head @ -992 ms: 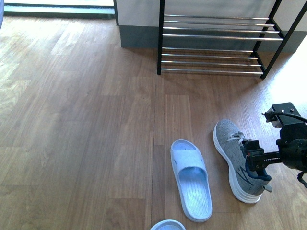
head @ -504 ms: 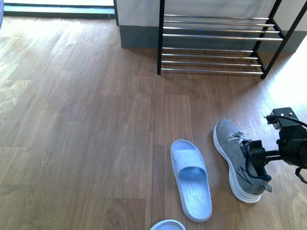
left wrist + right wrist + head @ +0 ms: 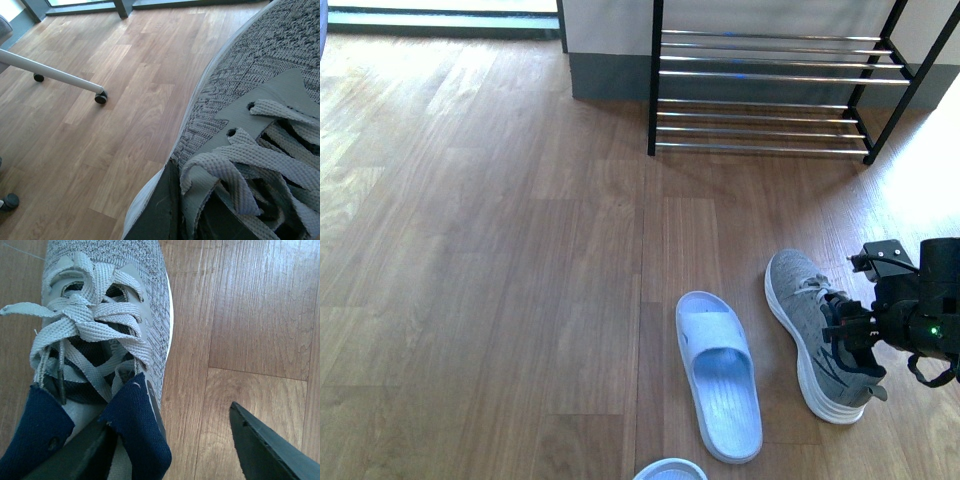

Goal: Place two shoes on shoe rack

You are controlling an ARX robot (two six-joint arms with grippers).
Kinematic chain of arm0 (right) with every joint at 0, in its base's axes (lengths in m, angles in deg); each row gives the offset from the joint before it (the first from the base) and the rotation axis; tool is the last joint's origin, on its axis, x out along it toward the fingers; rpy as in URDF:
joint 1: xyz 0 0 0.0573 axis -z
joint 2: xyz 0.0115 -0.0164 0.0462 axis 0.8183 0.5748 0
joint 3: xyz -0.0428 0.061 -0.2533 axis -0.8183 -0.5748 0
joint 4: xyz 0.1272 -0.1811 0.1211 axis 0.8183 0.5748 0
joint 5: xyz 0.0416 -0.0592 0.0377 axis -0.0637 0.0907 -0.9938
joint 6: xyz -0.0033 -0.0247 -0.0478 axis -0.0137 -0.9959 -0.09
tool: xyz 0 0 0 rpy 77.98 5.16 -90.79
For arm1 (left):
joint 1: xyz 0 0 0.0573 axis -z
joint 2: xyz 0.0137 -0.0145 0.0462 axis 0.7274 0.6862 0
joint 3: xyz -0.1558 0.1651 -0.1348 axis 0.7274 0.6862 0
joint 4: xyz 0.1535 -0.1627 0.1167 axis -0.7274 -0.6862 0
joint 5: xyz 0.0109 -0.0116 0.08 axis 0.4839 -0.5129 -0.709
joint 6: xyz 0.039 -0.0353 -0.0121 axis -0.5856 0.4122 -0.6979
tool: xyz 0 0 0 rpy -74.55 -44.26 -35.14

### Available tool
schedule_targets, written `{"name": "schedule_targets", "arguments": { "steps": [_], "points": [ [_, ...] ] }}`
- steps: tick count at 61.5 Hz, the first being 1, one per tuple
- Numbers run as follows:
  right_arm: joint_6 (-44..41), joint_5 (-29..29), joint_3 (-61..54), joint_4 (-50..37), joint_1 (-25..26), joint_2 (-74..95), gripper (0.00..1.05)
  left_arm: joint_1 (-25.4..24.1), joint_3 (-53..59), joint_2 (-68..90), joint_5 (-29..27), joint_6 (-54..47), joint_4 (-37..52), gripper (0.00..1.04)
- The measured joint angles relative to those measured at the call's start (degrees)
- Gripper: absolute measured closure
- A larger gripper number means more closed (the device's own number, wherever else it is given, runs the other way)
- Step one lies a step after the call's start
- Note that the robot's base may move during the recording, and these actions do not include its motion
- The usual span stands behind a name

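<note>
Grey sneaker [image 3: 815, 335] lies beside a pale slipper [image 3: 720, 375]; right claw [image 3: 170, 420] spread astride its collar; left claw [image 3: 162, 215] unclear.

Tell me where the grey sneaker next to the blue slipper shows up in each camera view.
Front view: sneaker lower right, right of the slipper, right hand at its collar.
Right wrist view: close, from above, showing its navy collar.
Left wrist view: a grey sneaker in close-up; probably the pair's other shoe.
Shared landmark, front and right wrist: grey laces.
</note>
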Motion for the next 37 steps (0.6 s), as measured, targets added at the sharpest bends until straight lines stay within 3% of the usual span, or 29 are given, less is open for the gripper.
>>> {"name": "schedule_targets", "arguments": {
  "steps": [18, 37],
  "points": [
    [0.7, 0.6, 0.6, 0.1, -0.7, 0.7, 1.04, 0.0, 0.0, 0.0, 0.0, 0.0, 0.0, 1.03],
    [1.1, -1.2, -5.6, 0.2, -1.0, -5.9, 1.04, 0.0, 0.0, 0.0, 0.0, 0.0, 0.0, 1.03]
  ]
}}
